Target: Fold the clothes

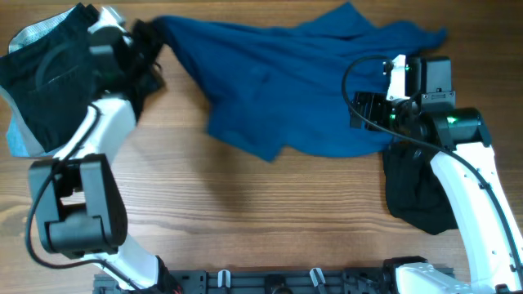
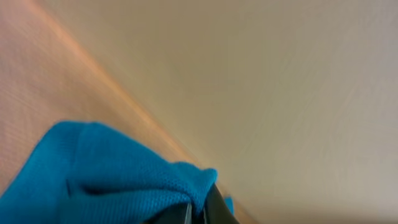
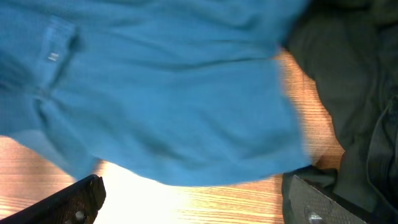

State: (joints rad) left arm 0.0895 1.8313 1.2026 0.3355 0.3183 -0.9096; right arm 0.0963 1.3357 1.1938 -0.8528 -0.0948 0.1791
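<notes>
A blue shirt lies spread and rumpled across the far middle of the wooden table. My left gripper is at the shirt's left end and is shut on a bunched corner of it, lifted off the table. My right gripper is open and empty at the shirt's right lower edge; its fingers are over the cloth just inside the hem.
A black garment lies at the far left under the left arm, with a light blue cloth beneath it. A dark garment lies at the right beside the right arm, also in the right wrist view.
</notes>
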